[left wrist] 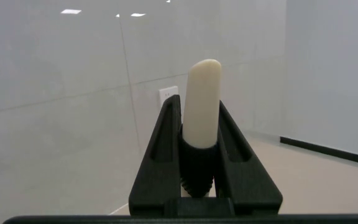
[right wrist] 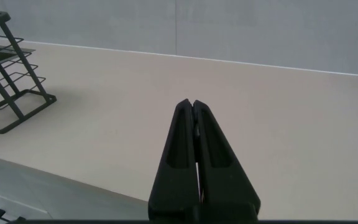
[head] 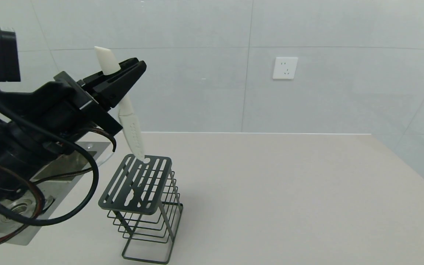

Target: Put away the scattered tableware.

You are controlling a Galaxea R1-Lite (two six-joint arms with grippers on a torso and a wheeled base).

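Left arm: black, cable-draped, along the left edge of the head view, forearm rising from lower left toward upper left. Left gripper (head: 139, 68): fingers slanting up and to the right in the upper left of the frame, clamped on the upper part of a white knife (head: 131, 127) that hangs point-down beneath them. Right gripper (right wrist: 192, 104): long black fingers pressed flat together along their whole length, nothing held
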